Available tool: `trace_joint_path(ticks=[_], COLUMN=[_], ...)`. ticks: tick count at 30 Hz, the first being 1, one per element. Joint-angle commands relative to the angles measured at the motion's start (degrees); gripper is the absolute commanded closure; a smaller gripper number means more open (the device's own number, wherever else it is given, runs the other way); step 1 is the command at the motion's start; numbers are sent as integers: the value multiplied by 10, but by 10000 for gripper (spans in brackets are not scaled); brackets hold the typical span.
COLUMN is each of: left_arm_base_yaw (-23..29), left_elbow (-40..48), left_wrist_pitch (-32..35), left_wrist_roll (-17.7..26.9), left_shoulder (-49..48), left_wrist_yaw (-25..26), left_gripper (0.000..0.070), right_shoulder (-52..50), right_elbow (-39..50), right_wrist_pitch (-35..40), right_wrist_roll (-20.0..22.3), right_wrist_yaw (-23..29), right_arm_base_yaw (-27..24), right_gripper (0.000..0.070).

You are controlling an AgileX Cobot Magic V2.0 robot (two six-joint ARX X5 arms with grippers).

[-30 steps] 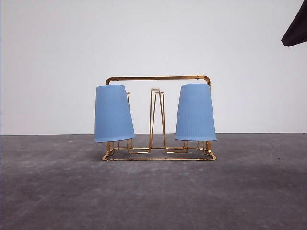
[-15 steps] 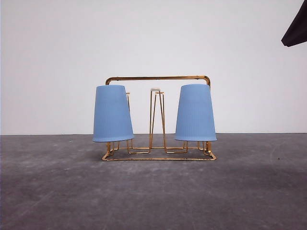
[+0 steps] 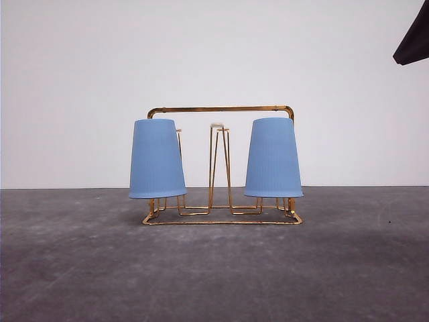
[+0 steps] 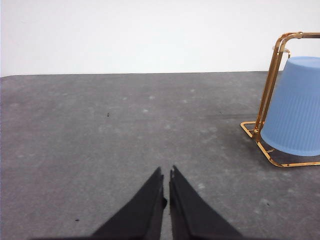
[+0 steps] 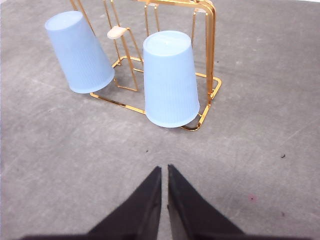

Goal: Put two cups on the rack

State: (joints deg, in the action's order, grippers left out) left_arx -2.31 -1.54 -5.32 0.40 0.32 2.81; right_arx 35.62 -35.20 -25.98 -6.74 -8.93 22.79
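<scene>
Two light-blue cups hang upside down on the gold wire rack (image 3: pixel 221 109): one cup (image 3: pixel 157 159) on the left prong, the other cup (image 3: pixel 273 158) on the right prong. The right wrist view looks down on the rack (image 5: pixel 208 60) with both cups, the nearer cup (image 5: pixel 170 79) and the farther cup (image 5: pixel 78 52). My right gripper (image 5: pixel 164 169) is shut and empty, a short way in front of the rack. In the left wrist view my left gripper (image 4: pixel 166 171) is shut and empty, well apart from the rack (image 4: pixel 265 107) and its cup (image 4: pixel 295 113).
The grey tabletop (image 3: pixel 214 268) spreads around the rack, with a white wall behind it. A dark object (image 3: pixel 414 37) hangs in at the top right corner of the front view.
The left cup has settled slightly, its lower rim swinging a little to the left. My left gripper has come down a little; nothing else has moved.
</scene>
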Motion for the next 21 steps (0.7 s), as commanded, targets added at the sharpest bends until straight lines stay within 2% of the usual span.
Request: trace_joint_path(ticks=[1,4,6,8,11,14,21], left_arm_base_yaw=[0,0,0,0,0,0,0], left_elbow=[8,8,8,8,8,8,8], left_wrist_pitch=[6,6,6,6,6,6,6], left_wrist_roll=[-2,-2,-2,-2,-2,-2,-2], left_shoulder=[0,0,0,0,0,0,0], left_wrist_yaw=[-1,-1,-1,-1,-1,-1,-1], left_gripper=[700,700,700,700,700,700,700], right_shoulder=[2,2,2,-2,-12,-29,-102], right_elbow=[-5,-5,-5,-4,6,33,176], right_wrist_pitch=[7,7,6,5,10,36,198], right_wrist_roll=[-3,-2,22,42,49,62,74], right_wrist_yaw=[0,0,5,32,94,110,110], right_arm_base_yaw=[3,3,2,-2,-22,-75,-204], right_gripper=[682,681,681,682,681,681,682])
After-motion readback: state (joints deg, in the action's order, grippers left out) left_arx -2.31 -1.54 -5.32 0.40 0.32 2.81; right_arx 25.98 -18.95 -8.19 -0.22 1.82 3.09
